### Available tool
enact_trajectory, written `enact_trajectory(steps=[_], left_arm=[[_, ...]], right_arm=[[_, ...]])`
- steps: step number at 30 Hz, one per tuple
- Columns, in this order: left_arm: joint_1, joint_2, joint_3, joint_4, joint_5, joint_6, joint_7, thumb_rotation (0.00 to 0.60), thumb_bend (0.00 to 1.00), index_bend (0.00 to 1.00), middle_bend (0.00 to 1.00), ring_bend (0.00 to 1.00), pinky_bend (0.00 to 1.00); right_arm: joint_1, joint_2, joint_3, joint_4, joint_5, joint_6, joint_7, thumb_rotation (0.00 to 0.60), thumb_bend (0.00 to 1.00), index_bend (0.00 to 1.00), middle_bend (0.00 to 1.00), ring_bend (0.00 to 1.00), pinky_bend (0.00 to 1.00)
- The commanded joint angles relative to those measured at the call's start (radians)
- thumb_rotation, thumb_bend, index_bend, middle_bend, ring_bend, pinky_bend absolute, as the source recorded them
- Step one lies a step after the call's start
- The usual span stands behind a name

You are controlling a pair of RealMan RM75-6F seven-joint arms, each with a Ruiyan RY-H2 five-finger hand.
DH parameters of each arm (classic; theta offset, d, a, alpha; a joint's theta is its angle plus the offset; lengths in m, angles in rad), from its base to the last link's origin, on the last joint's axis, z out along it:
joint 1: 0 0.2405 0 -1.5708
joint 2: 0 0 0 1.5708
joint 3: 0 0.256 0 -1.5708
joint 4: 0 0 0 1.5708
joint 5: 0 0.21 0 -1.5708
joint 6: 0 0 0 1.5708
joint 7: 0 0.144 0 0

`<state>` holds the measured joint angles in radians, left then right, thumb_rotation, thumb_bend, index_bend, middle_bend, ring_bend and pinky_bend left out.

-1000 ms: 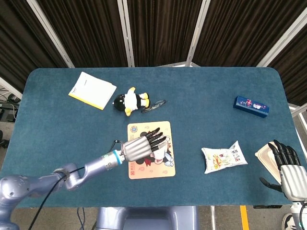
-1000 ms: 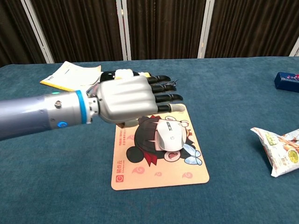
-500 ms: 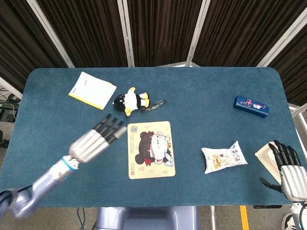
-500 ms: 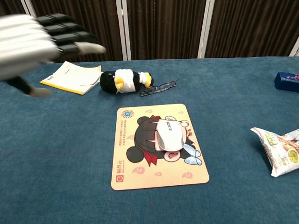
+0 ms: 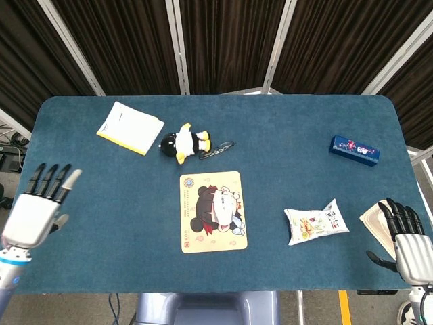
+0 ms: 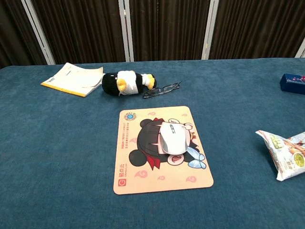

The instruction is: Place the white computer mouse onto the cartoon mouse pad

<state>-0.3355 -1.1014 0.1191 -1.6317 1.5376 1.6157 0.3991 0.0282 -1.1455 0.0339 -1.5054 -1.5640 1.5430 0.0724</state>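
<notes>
The white computer mouse [image 6: 170, 138] lies on the middle of the cartoon mouse pad [image 6: 143, 179], over the printed figure; the head view shows the mouse [image 5: 222, 208] and the pad [image 5: 193, 237] at the table's centre front. My left hand [image 5: 35, 210] hangs empty at the far left edge of the table, fingers spread and pointing away, well clear of the pad. My right hand [image 5: 410, 245] rests off the table's front right corner, fingers apart, holding nothing. The chest view shows neither hand.
A penguin plush [image 5: 184, 143] and glasses [image 5: 218, 149] lie behind the pad. A yellow-edged booklet [image 5: 130, 127] sits at the back left, a blue box [image 5: 354, 150] at the right, a snack bag [image 5: 315, 223] at the front right and a pale container [image 5: 376, 220] by my right hand.
My left hand has let go of the mouse, lifted off the pad and swung back to the table's far left edge. The mouse stays on the pad. My right hand has not moved.
</notes>
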Motion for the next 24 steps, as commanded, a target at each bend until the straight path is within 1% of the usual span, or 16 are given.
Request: enact_trajectory(steps=[1, 5, 9, 13, 17, 24], left_arm=[[0.070, -0.007, -0.009, 0.051, -0.090, 0.001, -0.125, 0.600, 0.12, 0.00, 0.00, 0.00, 0.00], [0.116, 0.005, -0.002, 0.028, -0.121, -0.027, -0.289, 0.600, 0.12, 0.00, 0.00, 0.00, 0.00], [0.162, -0.027, -0.012, 0.066, -0.109, 0.001, -0.372, 0.600, 0.13, 0.00, 0.00, 0.00, 0.00], [0.177, -0.050, -0.027, 0.091, -0.102, 0.006, -0.335, 0.600, 0.13, 0.00, 0.00, 0.00, 0.00], [0.182, -0.048, -0.045, 0.077, -0.111, -0.014, -0.325, 0.600, 0.13, 0.00, 0.00, 0.00, 0.00], [0.191, -0.045, -0.061, 0.070, -0.105, -0.032, -0.297, 0.600, 0.13, 0.00, 0.00, 0.00, 0.00]], right_arm=[[0.000, 0.000, 0.000, 0.000, 0.000, 0.001, -0.001, 0.600, 0.07, 0.01, 0.00, 0.00, 0.00], [0.000, -0.001, 0.001, 0.000, 0.001, 0.000, -0.005, 0.600, 0.07, 0.01, 0.00, 0.00, 0.00], [0.000, -0.001, 0.001, -0.001, 0.001, 0.000, -0.006, 0.600, 0.07, 0.01, 0.00, 0.00, 0.00], [0.000, -0.001, 0.001, -0.001, 0.001, -0.001, -0.003, 0.600, 0.08, 0.01, 0.00, 0.00, 0.00], [0.001, 0.000, 0.001, -0.004, 0.002, -0.003, -0.006, 0.600, 0.07, 0.01, 0.00, 0.00, 0.00], [0.002, 0.001, 0.002, -0.007, 0.003, -0.005, -0.008, 0.600, 0.07, 0.01, 0.00, 0.00, 0.00]])
